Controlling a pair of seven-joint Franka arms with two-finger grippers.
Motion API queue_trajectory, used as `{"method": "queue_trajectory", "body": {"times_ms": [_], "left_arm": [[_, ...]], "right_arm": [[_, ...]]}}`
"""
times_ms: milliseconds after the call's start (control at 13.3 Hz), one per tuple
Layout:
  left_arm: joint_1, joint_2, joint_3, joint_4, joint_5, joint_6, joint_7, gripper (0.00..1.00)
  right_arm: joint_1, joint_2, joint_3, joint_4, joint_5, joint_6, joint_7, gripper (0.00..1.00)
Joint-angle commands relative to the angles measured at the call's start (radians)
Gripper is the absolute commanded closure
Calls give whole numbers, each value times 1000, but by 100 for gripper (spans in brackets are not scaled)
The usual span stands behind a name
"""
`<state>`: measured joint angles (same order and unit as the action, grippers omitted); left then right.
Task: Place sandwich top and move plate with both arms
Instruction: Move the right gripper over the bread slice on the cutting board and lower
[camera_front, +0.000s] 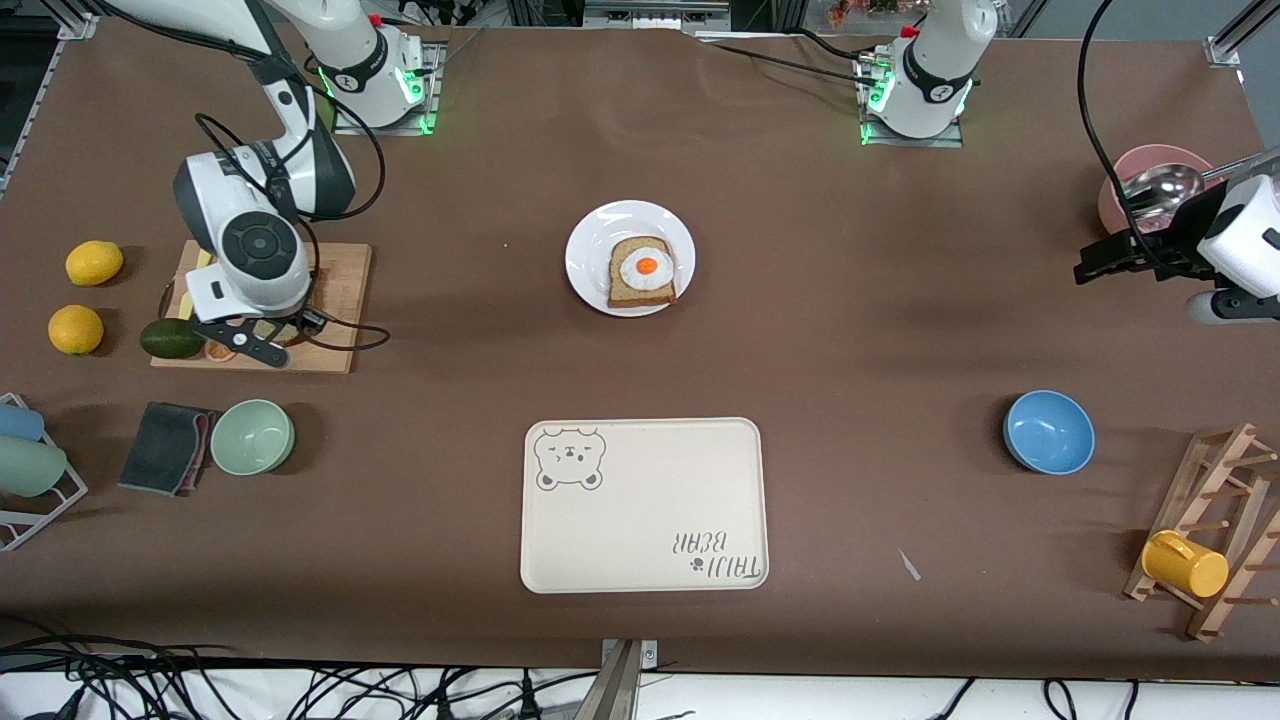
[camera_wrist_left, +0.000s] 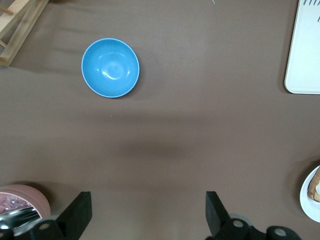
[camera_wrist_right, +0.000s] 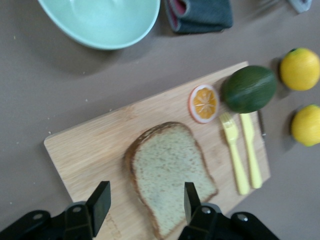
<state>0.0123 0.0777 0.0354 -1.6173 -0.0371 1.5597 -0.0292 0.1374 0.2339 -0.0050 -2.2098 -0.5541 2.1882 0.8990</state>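
Hovering over the pale wooden cutting board (camera_front: 330, 300) at the right arm's end of the table, the right gripper (camera_wrist_right: 145, 202) is standing with its black fingers (camera_wrist_right: 101, 199) spread apart either side of one edge of the sandwich top (camera_wrist_right: 167, 172), a plain speckled tan bread slice with a darker crust; nothing is gripped. That slice is lying flat on the board, beside an orange half-slice (camera_wrist_right: 204, 103), a dark green avocado (camera_wrist_right: 249, 89) and a yellow plastic fork and knife (camera_wrist_right: 242, 152).

The small round glossy white plate (camera_front: 630, 258) is sitting mid-table, carrying a bread slice topped with a fried egg (camera_front: 643, 271); the cream rectangular tray with a bear drawing (camera_front: 645, 505) is lying nearer the front camera than it.

The left gripper (camera_wrist_left: 147, 215) is waiting over bare brown tabletop near a pink bowl (camera_wrist_left: 25, 197), fingers wide apart and holding nothing, with a blue bowl (camera_wrist_left: 110, 67) resting on the table well clear of it.
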Motion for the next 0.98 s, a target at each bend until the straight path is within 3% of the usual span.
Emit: {"method": "queue_trajectory", "body": {"times_ms": [0,526,752,902], "left_arm": [[-8,10,0,14,19,-1,-11,0],[-8,11,0,17,19,0,-11,0],[-8,11,0,20,20,0,-11,0],[-6,11,0,22,20,0,-29,0]], "right_arm": [[-7,27,-9,-34,-26,82,51,39],[-12,88,-78,-73,-75,236,49,46],[-13,102,-78,-73,-75,240,49,66],[-15,111,-78,-73,-75,254,49,70]]}}
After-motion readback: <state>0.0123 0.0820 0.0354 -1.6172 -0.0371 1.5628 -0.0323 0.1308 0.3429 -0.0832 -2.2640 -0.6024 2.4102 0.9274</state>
